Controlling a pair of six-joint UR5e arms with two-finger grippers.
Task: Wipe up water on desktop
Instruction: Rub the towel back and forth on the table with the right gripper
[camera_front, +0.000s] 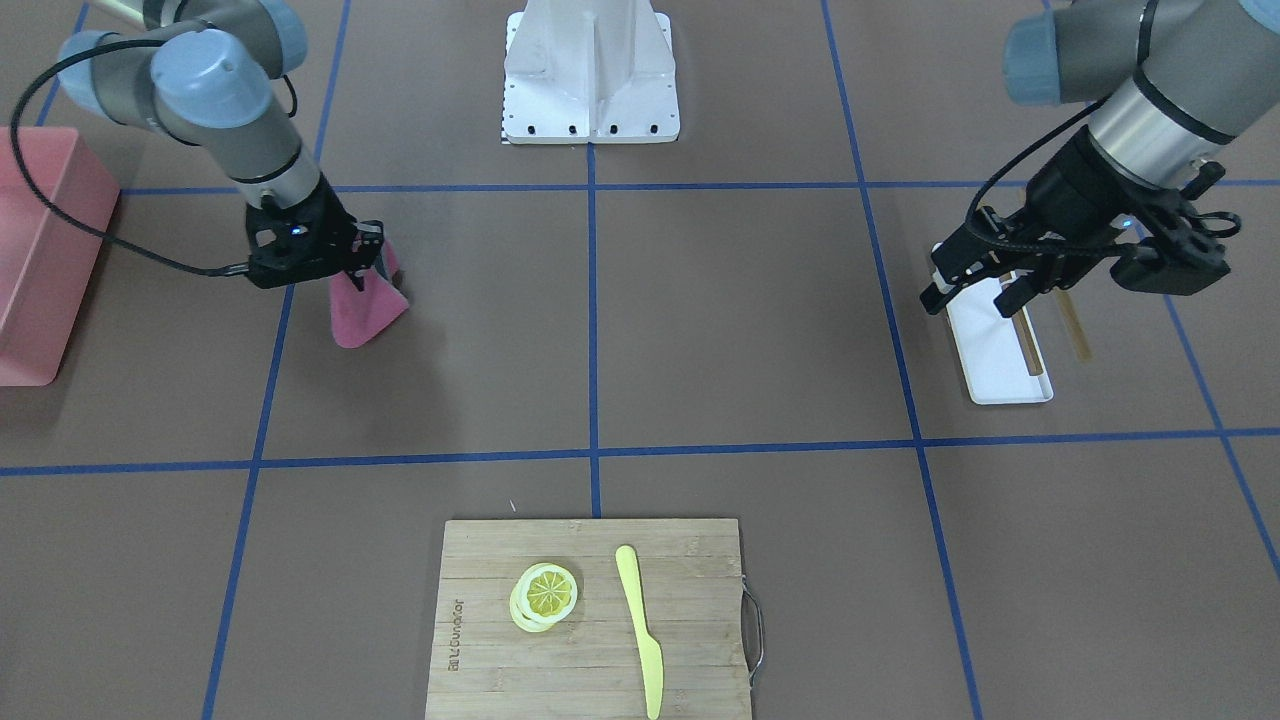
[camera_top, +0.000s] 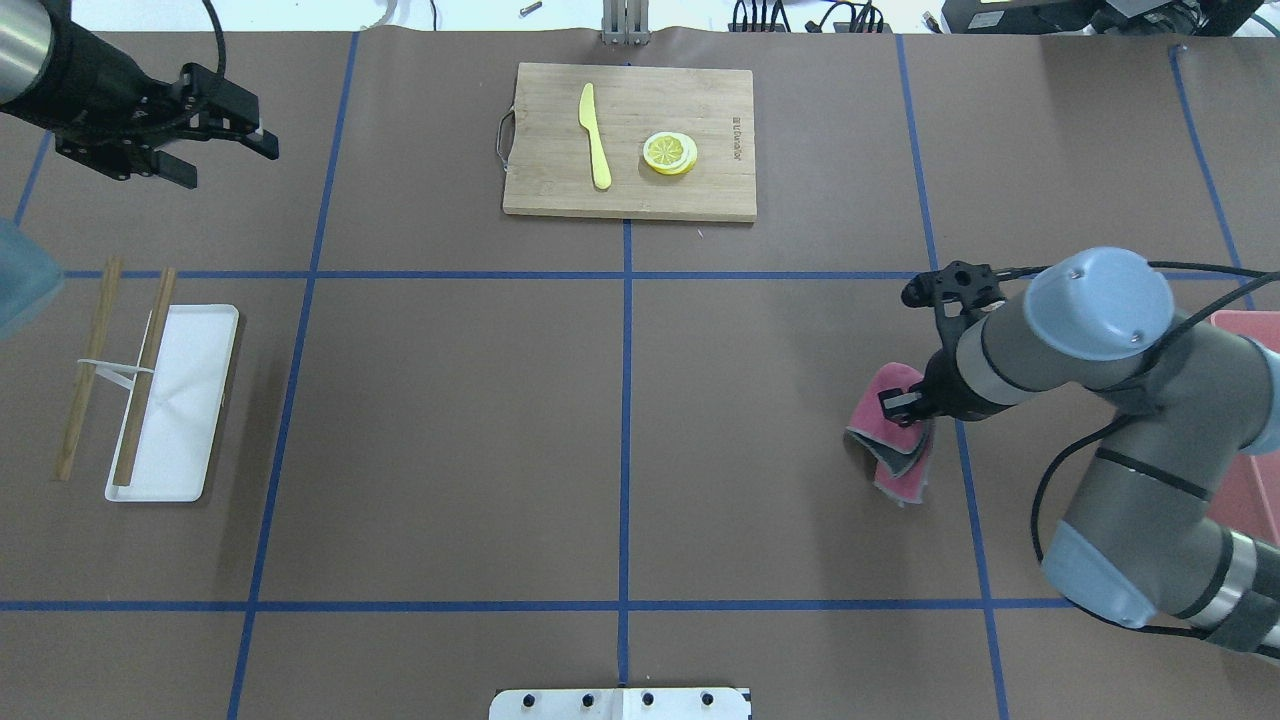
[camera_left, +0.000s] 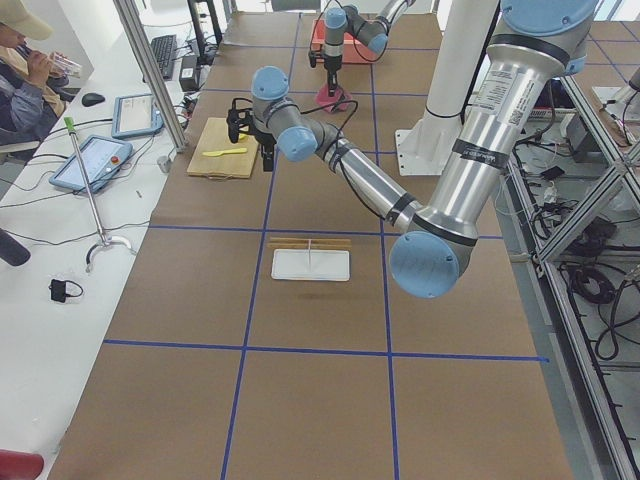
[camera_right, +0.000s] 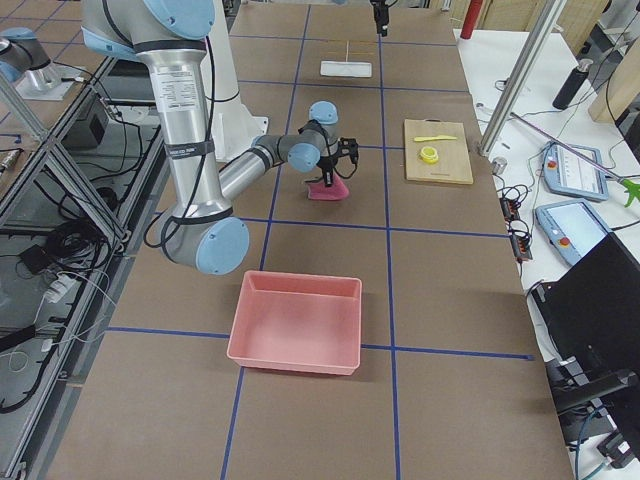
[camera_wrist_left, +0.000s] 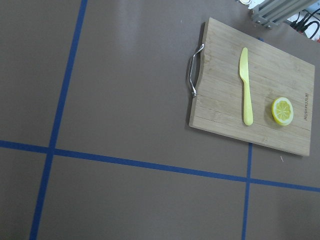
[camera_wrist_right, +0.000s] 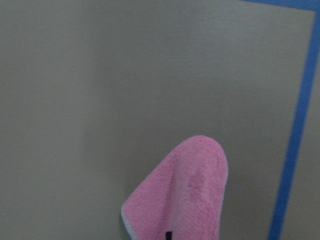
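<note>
The brown desktop with blue tape lines shows no water that I can make out. My right gripper is shut on a pink cloth near the desktop's right side. The cloth hangs from the fingers, and its lower end reaches down to the surface in the front view. It also shows in the right wrist view. My left gripper is open and empty, held above the far left of the desktop. In the front view it hovers by the white tray.
A bamboo cutting board with a yellow knife and lemon slices lies at the far middle. A white tray with two chopsticks lies left. A pink bin stands at the right end.
</note>
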